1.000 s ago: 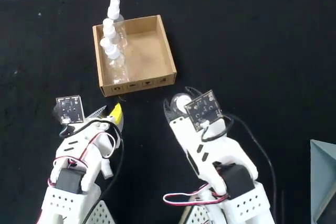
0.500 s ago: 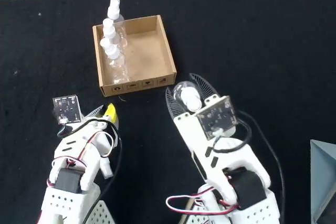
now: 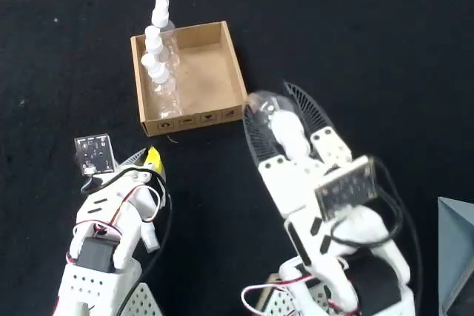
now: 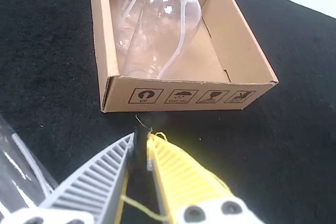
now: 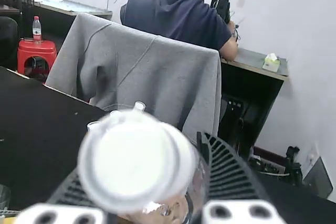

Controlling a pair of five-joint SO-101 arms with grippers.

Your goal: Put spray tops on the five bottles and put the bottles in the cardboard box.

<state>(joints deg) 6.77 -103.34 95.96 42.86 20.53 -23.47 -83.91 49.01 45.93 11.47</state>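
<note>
Currently the right tool (image 3: 281,120) is clenched on a bottle (image 3: 261,103), one finger on each side of its body. The bottle is clear plastic and carries a white spray top (image 5: 135,160). Its long axis runs along the fingers: the spray top points back toward the wrist, and the base points toward the far edge of the worktop (image 3: 370,49).

The cardboard box (image 3: 204,79) sits left of centre, toward the far edge. From the right tool it lies toward the far-left corner of the worktop. The base of the held bottle is just beside the box's near-right corner and is not yet over the box floor. Judged from this, the coming move is a short carry toward the left edge and the far edge, then a lowering into the bare right-hand part of the box.

Three bottles in the box (image 3: 164,86) lie in a row along its left wall, each with a white spray top fitted. The top of the farthest one reaches over the far wall. The right arm is the nearer arm for the bare part of the box.

The left tool (image 4: 140,139) is clenched on nothing, its grey and yellow fingers pressed together. It rests near the box's near wall, on the near-edge side.
</note>
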